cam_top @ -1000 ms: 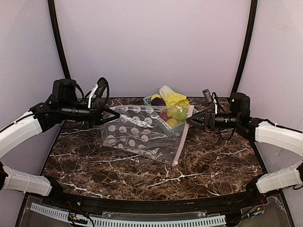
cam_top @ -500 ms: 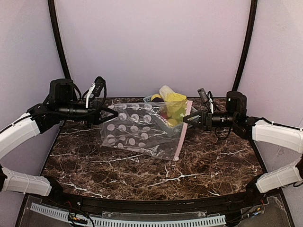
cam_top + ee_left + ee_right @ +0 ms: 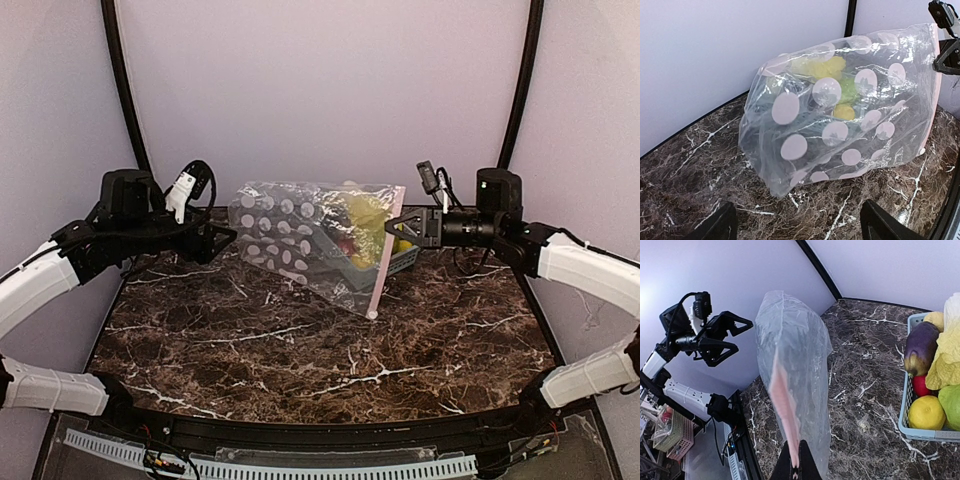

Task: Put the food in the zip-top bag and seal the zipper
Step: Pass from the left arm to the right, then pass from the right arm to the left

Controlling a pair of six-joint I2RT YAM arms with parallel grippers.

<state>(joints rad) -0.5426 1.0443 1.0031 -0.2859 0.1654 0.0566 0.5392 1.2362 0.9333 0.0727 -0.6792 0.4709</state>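
Observation:
The zip-top bag (image 3: 295, 240) (image 3: 840, 110) (image 3: 797, 365), clear with white dots, hangs raised off the marble table with its lower corner near the surface. Its pink zipper (image 3: 385, 255) (image 3: 782, 400) runs down the right edge. My right gripper (image 3: 393, 227) (image 3: 795, 467) is shut on the zipper near its top end. My left gripper (image 3: 222, 238) (image 3: 797, 230) stands open just left of the bag, apart from it, with nothing between its fingers. The food (image 3: 932, 380) lies in the blue basket: purple eggplant (image 3: 920, 347), yellow cabbage (image 3: 951, 357), yellow, red and green fruits.
The light blue slatted basket (image 3: 405, 262) (image 3: 904, 407) stands at the back right, partly behind the bag. Dark marble table (image 3: 300, 360) spreads in front. Black frame posts rise at the back corners, with pale walls close behind.
The left gripper has let go of the bag and opened, drawing slightly left. The right gripper closed on the zipper edge and lifted it, so the bag now hangs from it instead of from the left gripper.

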